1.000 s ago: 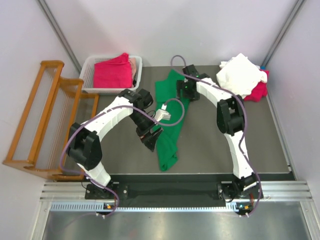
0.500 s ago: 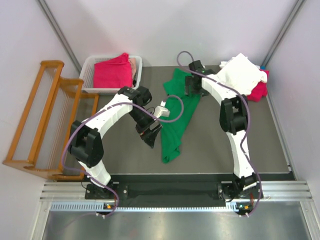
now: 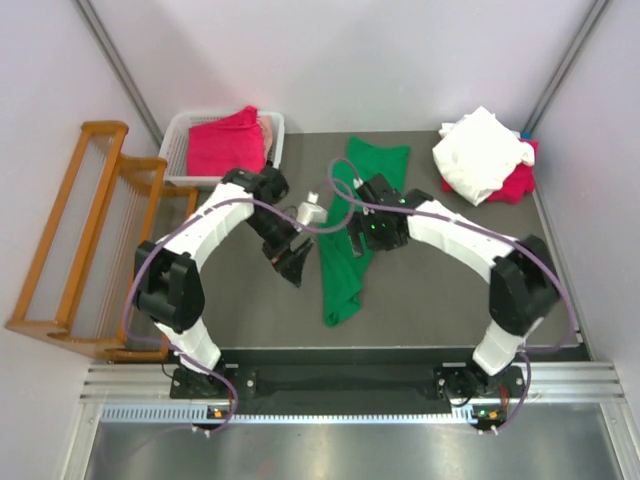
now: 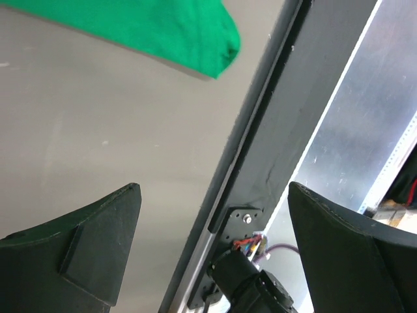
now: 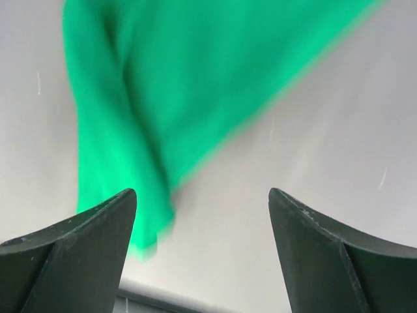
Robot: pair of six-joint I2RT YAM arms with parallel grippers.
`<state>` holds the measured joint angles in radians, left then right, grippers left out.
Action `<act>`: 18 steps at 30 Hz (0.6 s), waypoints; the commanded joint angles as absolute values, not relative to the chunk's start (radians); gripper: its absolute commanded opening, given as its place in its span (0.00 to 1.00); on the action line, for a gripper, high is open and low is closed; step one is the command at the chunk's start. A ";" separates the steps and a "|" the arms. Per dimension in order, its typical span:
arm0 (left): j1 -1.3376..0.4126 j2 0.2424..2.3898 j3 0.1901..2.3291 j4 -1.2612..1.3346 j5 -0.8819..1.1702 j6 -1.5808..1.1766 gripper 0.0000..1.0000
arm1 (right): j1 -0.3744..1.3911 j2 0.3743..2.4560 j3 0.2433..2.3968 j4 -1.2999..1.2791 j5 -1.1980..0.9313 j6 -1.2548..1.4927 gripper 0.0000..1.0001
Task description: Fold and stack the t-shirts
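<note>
Basket (image 3: 178,150), far left: red shirt (image 3: 225,145) inside.
Left gripper (image 3: 292,268): jaws wide, empty, just beside green shirt (image 3: 345,275).
Green shirt: long bunched strip, mid-table (image 3: 430,290).
Right gripper (image 3: 362,235): jaws wide, over the strip, nothing held.
White shirt (image 3: 480,155): heaped far right.
Risk: pinching one bunched layer would likely twist the strip, not spread it.
Left wrist view shows the shirt's near end close to the table's edge; right wrist view is blurred.
</note>
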<state>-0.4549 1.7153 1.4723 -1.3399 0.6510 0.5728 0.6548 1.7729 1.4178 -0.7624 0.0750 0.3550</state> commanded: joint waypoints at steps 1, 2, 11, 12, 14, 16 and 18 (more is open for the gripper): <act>-0.226 1.715 1.555 -1.495 0.770 0.678 0.98 | 0.696 1.583 1.238 -0.713 0.003 0.419 0.82; -0.171 1.718 1.580 -1.497 0.794 0.693 0.99 | 0.706 1.539 1.180 -0.707 -0.030 0.431 0.82; 0.213 1.635 1.576 -1.339 0.910 0.617 0.99 | 0.771 1.543 1.100 -0.632 -0.132 0.449 0.82; 0.218 1.629 1.563 -1.333 0.904 0.617 0.99 | 0.776 1.554 1.101 -0.624 -0.138 0.451 0.81; 0.216 1.623 1.540 -1.338 0.897 0.620 0.99 | 0.793 1.589 1.114 -0.606 -0.149 0.451 0.80; 0.216 1.628 1.526 -1.362 0.907 0.635 0.99 | 0.805 1.611 1.129 -0.595 -0.156 0.451 0.80; 0.218 1.629 1.505 -1.370 0.911 0.650 0.99 | 0.819 1.635 1.140 -0.589 -0.156 0.451 0.79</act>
<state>0.2188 1.6573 1.5387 -1.3334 0.8597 0.6243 0.7864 1.5929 1.0885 -0.6502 -0.1284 0.4404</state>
